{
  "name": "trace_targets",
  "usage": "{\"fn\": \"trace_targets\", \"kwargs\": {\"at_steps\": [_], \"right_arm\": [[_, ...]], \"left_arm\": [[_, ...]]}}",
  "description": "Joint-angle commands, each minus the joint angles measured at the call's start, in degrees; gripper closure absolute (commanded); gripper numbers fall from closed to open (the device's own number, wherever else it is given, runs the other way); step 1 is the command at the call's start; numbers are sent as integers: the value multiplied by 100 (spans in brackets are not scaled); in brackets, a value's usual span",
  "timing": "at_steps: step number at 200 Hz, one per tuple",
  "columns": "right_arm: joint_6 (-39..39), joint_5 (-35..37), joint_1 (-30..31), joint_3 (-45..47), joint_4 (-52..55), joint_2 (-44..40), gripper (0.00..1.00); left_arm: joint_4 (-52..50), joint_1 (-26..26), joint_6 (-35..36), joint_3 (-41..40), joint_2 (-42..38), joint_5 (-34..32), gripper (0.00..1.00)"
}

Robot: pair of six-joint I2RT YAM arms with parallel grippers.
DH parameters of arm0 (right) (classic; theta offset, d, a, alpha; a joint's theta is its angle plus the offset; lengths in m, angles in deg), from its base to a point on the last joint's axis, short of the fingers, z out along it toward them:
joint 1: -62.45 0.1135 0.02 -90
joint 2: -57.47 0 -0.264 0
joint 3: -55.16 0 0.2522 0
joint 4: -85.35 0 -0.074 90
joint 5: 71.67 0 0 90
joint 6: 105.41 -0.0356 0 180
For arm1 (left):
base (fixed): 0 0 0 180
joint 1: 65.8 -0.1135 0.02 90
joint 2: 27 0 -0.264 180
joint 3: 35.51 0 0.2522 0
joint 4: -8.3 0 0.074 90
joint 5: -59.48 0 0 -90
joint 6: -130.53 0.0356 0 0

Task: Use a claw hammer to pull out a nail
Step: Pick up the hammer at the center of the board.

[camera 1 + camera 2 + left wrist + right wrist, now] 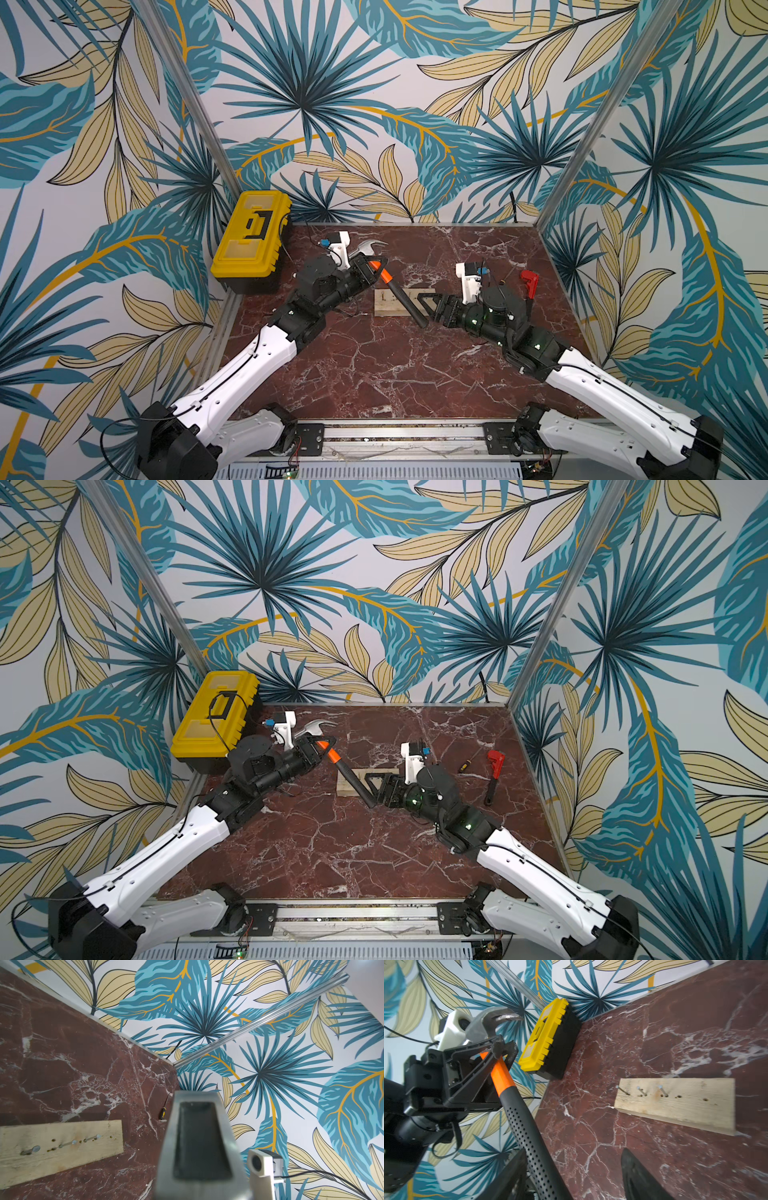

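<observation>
- The claw hammer (401, 295) slants across the wood board (675, 1103) near the table's centre in both top views. Its head points toward 11 o'clock and its butt toward 5 o'clock.
- The left gripper (376, 265) is clamped on the orange shaft just under the head.
- The right gripper (424, 308) has its jaws wide on either side of the lower handle. The handle lies against one finger and is not pinched.
- The hammer is probably head-heavy and rigid, and its smooth orange section may swivel in a pinch. The dimpled rubber should grip well, so a hold low on it gives the best leverage.
- It has a silver head, a curved forked claw, an orange upper shaft and a black rubber lower handle.
- Three nails (662, 1091) stand tilted at one end of the board.
</observation>
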Motion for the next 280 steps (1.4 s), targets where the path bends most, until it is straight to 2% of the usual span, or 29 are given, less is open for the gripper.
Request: {"fn": "trace_targets", "kwargs": {"at_steps": [1, 47, 82, 146, 179, 211, 222, 231, 244, 280], "right_arm": [[-797, -1061, -148, 362, -1643, 95, 29], [-1542, -1634, -203, 650, -3212, 600, 32], [-1640, -1904, -199, 560, -3531, 760, 40], [-1741, -2216, -197, 492, -3883, 888, 65], [-1677, -2305, -205, 422, -3975, 909, 86], [-1568, -2353, -201, 317, -3881, 913, 100], [-1512, -2308, -205, 304, -3800, 896, 100], [-1461, -2242, -207, 298, -3725, 865, 100], [-1363, -2115, -208, 275, -3548, 795, 100], [-1029, -1817, -218, 94, -2811, 565, 100]], "left_arm": [[1108, -42, 36, 36, -223, 132, 100], [1369, -41, -141, 93, -233, 174, 100], [1460, -42, -256, 52, -248, 273, 100], [1643, -42, -477, -78, -321, 313, 100], [1643, -41, -530, -108, -334, 306, 100], [1640, -42, -565, -148, -347, 230, 100], [1643, -42, -593, -161, -345, 198, 80], [1643, -42, -604, -181, -347, 155, 72], [1643, -44, -609, -209, -364, 104, 52], [1639, -50, -644, -468, -504, -127, 31]]}}
